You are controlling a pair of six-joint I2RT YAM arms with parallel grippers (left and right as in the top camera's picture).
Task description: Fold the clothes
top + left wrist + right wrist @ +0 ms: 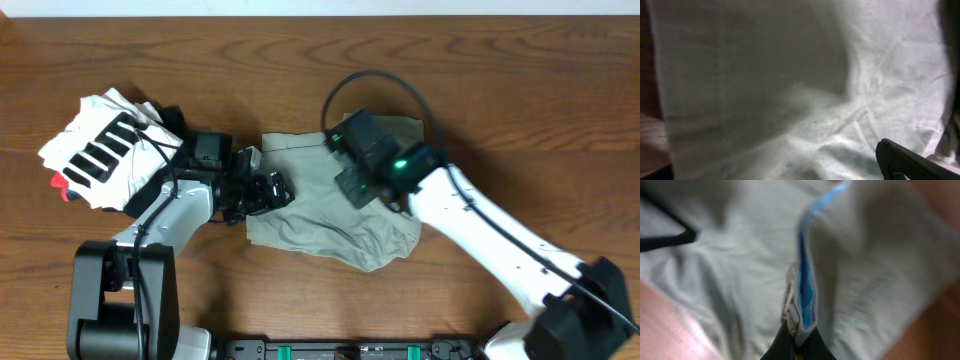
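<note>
The khaki shorts (330,222) lie crumpled at the table's middle. My right gripper (340,142) is over their middle. In the right wrist view it (797,341) is shut on a raised fold of the shorts (730,270), with the pale blue lining (807,280) showing along its edge. My left gripper (274,190) rests at the shorts' left edge. The left wrist view is filled with the fabric (790,75). Two black fingers show there, at the lower left and lower right, so the jaws look spread. Nothing shows gripped in them.
A white garment with black stripes (100,150) lies bunched at the left, with a black garment (168,118) against its right side and something red (63,186) at its lower left. A black cable (375,78) loops above the right gripper. The table is brown wood (520,90).
</note>
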